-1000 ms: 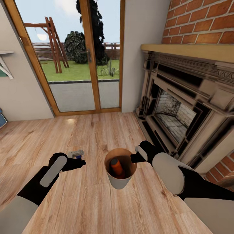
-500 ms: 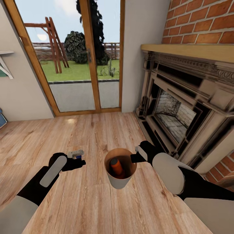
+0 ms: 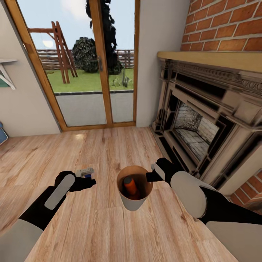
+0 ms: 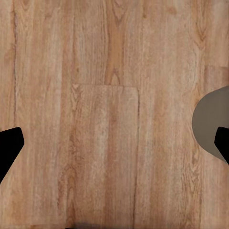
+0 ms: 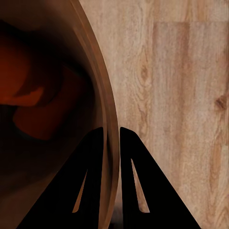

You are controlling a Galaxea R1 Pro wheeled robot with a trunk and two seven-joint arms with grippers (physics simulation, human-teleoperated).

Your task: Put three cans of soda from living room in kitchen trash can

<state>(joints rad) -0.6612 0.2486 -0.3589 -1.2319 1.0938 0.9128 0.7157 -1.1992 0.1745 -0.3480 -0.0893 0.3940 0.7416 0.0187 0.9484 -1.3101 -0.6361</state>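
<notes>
Here, in the head view, the left gripper [image 3: 86,178] sits at about eight o'clock, low over the wood plank floor [image 3: 94,153], with nothing between its fingers; the jaws are wide open, and the left wrist view shows its fingertips [image 4: 9,148] wide apart at the frame edges over bare planks. At six o'clock stands the trash can [image 3: 133,203], pale outside, orange-brown within, with an orange soda can [image 3: 130,187] leaning tilted inside. Just beside it, toward four o'clock, the right gripper [image 3: 149,177] pinches the bin's rim; the right wrist view shows its two fingers [image 5: 90,181] closed on the rim wall [image 5: 109,143]. Glass doors [image 3: 91,62] stand at eleven o'clock, the brick-topped fireplace [image 3: 203,120] at two o'clock.
</notes>
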